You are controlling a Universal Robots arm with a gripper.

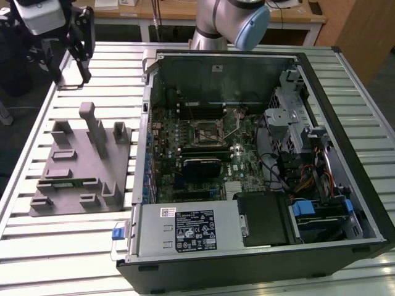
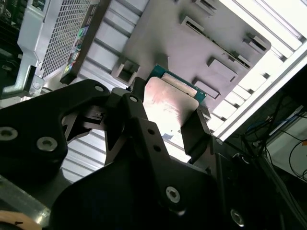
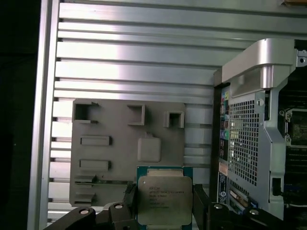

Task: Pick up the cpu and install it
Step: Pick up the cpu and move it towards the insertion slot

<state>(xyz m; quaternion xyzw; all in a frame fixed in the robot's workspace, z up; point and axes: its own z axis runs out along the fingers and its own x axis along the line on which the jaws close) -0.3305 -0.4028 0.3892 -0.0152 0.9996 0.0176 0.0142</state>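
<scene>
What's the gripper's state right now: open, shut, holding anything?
Gripper: closed, holding the cpu by two opposite edges.

A pale slatted metal table takes up most of the space, its ribs catching bright glare. Behind it stands a wooden desk, a brown wooden panel beside it. The floor is dark.

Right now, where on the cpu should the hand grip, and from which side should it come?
By two opposite thin edges, coming from straight over its flat metal top. The cpu is a thin square plate, so only the rim offers purchase. The hand holds it that way now: one finger on each side, top face clear, above the grey holder block.
</scene>
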